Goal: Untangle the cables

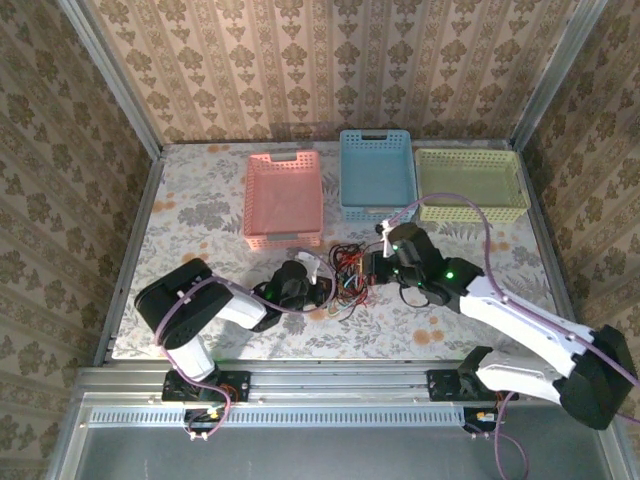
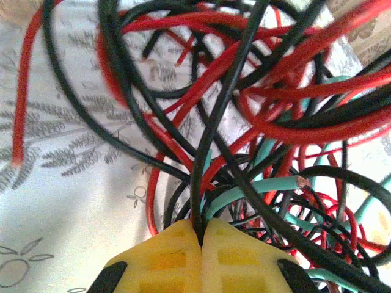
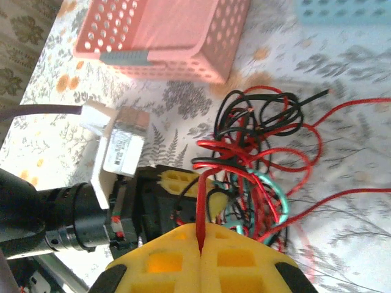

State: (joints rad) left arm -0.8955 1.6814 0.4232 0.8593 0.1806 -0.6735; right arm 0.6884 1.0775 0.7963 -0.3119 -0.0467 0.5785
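Observation:
The cables [image 1: 348, 272] lie as one tangle of thin red, black and teal strands on the floral table, between my two grippers. My left gripper [image 1: 322, 286] reaches in from the left. In the left wrist view its yellow jaws [image 2: 201, 235] are shut on a black cable [image 2: 221, 113] that rises straight up into the knot. My right gripper [image 1: 376, 264] comes in from the right. In the right wrist view it [image 3: 201, 247] is shut on a red cable [image 3: 200, 204], and the left gripper's fingers [image 3: 177, 181] sit just beyond, against the tangle [image 3: 263, 152].
Three baskets stand behind the tangle: pink [image 1: 285, 238], blue [image 1: 378, 210] and pale green [image 1: 500, 212]. The pink basket [image 3: 183, 67] is close behind the knot in the right wrist view. Patterned walls enclose the table on three sides.

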